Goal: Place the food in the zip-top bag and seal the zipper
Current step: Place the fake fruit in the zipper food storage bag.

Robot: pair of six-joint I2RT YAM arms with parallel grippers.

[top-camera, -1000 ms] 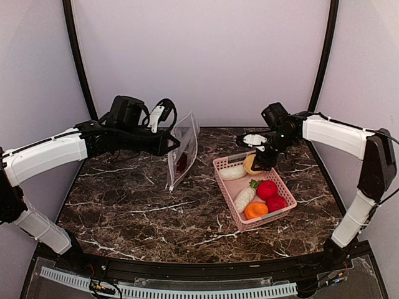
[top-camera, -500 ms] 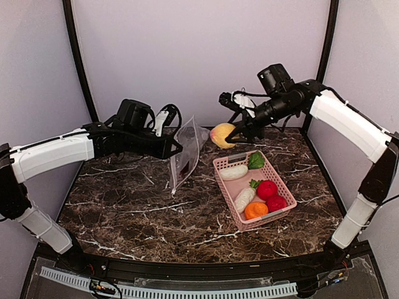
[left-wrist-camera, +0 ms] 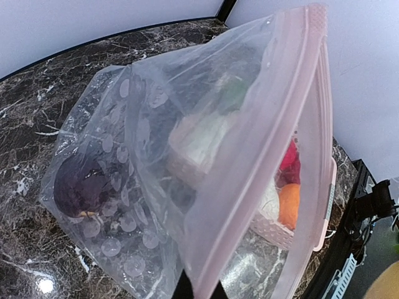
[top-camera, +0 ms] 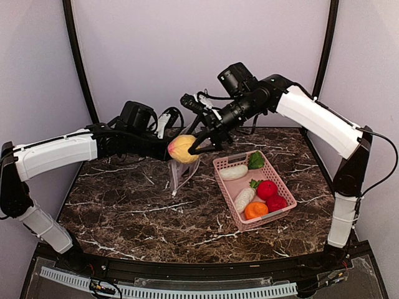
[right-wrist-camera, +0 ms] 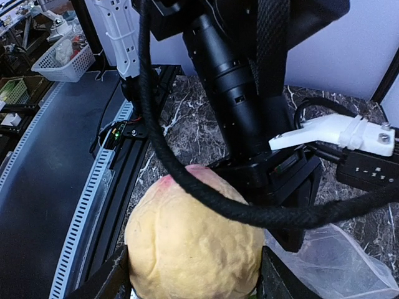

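The left gripper (left-wrist-camera: 198,291) is pinched shut on the zipper (left-wrist-camera: 299,93) edge of the bag (left-wrist-camera: 156,156), whose mouth gapes; a purple piece (left-wrist-camera: 78,187) lies inside. By the bag's top, the right gripper (right-wrist-camera: 194,283) grips the peach ball (top-camera: 182,149). Further right, the basket (top-camera: 268,219) holds radishes, red balls and an orange.

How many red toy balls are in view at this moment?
2. One red ball sits mid-basket beside a white radish; the other red ball lies next to the orange at the near end of the pink basket. More could hide underneath.
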